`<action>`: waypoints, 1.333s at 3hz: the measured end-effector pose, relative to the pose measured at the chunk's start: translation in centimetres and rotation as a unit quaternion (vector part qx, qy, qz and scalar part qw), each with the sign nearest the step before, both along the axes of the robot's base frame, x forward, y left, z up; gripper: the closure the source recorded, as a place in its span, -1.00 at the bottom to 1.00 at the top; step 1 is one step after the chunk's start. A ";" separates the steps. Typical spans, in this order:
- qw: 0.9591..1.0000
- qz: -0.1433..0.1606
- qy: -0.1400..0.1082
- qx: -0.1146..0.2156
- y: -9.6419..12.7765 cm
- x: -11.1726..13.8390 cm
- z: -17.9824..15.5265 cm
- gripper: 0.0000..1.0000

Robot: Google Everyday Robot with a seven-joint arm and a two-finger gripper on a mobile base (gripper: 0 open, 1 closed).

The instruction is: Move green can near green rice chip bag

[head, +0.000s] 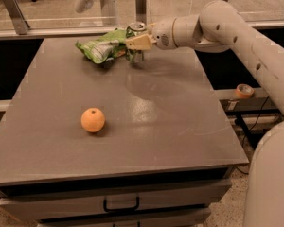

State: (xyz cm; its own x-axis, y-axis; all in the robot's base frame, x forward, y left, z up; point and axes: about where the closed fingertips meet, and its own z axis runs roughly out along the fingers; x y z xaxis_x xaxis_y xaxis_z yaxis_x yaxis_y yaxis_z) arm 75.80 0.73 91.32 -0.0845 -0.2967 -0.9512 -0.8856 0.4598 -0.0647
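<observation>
The gripper (pixel 134 42) is opening around the green can (pixel 137 28) at the far side of the grey table (pixel 180 126). The can stands upright, just right of the green rice chip bag (pixel 101 48), seemingly touching it. 1 orange (pixel 93 120) sits well apart, nearer the front.

No print is legible on the green-and-white aluminium drink can (pixel 137 28) or the crinkled green foil snack bag (pixel 100 49); the gripper (pixel 134 42) is releasing the can at 12 o'clock on the grey worktop (pixel 180 126).
</observation>
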 end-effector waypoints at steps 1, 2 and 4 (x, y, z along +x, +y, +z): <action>1.000 -0.002 0.007 -0.003 0.6 0.6 -0.8 -0.77; 1.000 -0.001 0.012 -0.006 0.9 0.8 -1.3 -1.00; 1.000 -0.008 0.011 0.003 0.1 0.4 -0.9 -1.00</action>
